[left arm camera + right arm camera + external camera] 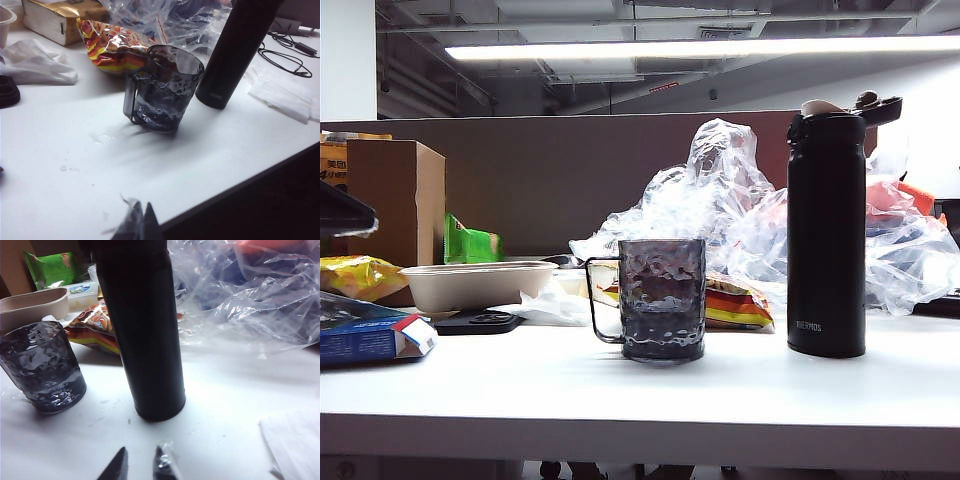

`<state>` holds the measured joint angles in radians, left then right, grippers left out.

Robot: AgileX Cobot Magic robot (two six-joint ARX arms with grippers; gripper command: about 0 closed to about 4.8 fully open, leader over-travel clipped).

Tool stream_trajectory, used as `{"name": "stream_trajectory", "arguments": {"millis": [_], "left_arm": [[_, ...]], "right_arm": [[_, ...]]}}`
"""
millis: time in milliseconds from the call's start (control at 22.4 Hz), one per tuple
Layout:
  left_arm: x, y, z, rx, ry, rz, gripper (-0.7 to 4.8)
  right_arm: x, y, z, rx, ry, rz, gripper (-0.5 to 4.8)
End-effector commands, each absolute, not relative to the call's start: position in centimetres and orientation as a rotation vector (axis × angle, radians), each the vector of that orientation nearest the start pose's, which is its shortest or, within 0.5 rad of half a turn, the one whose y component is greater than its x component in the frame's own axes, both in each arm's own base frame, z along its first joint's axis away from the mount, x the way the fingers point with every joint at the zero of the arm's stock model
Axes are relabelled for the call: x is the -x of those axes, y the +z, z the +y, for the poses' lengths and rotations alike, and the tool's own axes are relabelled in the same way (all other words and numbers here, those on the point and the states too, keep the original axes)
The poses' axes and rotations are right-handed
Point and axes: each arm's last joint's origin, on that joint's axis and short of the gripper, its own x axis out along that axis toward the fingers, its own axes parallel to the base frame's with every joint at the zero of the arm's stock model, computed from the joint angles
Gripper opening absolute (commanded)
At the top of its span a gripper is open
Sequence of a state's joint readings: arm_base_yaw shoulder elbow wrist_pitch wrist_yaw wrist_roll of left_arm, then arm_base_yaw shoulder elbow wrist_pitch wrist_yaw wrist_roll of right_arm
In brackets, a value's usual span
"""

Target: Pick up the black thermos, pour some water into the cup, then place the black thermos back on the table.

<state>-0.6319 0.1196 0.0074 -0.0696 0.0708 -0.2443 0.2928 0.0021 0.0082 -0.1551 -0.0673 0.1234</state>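
Note:
The black thermos point(826, 235) stands upright on the white table point(620, 390) at the right, its flip lid open. Left of it, a small gap away, stands the smoky grey dimpled cup point(662, 300), handle to the left, with what looks like water in its lower part. Only my left gripper shows in the exterior view. In the left wrist view my left gripper point(143, 205) is shut and empty near the table's front edge, well back from the cup point(162, 90) and thermos point(235, 55). My right gripper point(143, 449) is slightly open and empty, just short of the thermos point(142, 330), with the cup point(42, 367) beside it.
A beige bowl point(478, 283), a cardboard box point(395, 200) and a blue carton point(365, 335) sit at the left. A snack bag point(735, 305) and crumpled plastic bags point(720, 190) lie behind the cup. White tissue point(295, 440) and cables point(287, 50) lie beyond the thermos. Droplets point(70, 167) dot the table.

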Motion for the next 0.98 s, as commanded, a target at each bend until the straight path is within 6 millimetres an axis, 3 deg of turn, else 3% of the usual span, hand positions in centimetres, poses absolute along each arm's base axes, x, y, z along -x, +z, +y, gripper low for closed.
{"name": "stream_trajectory", "arguments": {"millis": [45,178,402,580,981], "left_arm": [[-9.0,15.2,-4.9,0.212,-0.601,0.240,-0.05],[-9.7,15.3,-2.9,0.237,-0.416,0.200,-0.05],[-9.7,16.1,0.3,0.251,-0.101,0.066,-0.05],[-9.7,16.0,0.4,0.252,-0.093,0.072,-0.05],[-9.7,16.0,0.4,0.252,-0.090,0.071,-0.05]], "right_arm": [[-9.2,15.1,2.8,-0.112,0.339,0.157,0.65],[-9.5,15.1,1.9,-0.121,0.256,0.152,0.65],[-9.6,15.1,-0.8,-0.141,-0.029,0.133,0.64],[-9.5,15.1,-1.5,-0.146,-0.096,0.128,0.64],[-9.6,15.1,-0.9,-0.142,-0.030,0.133,0.64]]}}
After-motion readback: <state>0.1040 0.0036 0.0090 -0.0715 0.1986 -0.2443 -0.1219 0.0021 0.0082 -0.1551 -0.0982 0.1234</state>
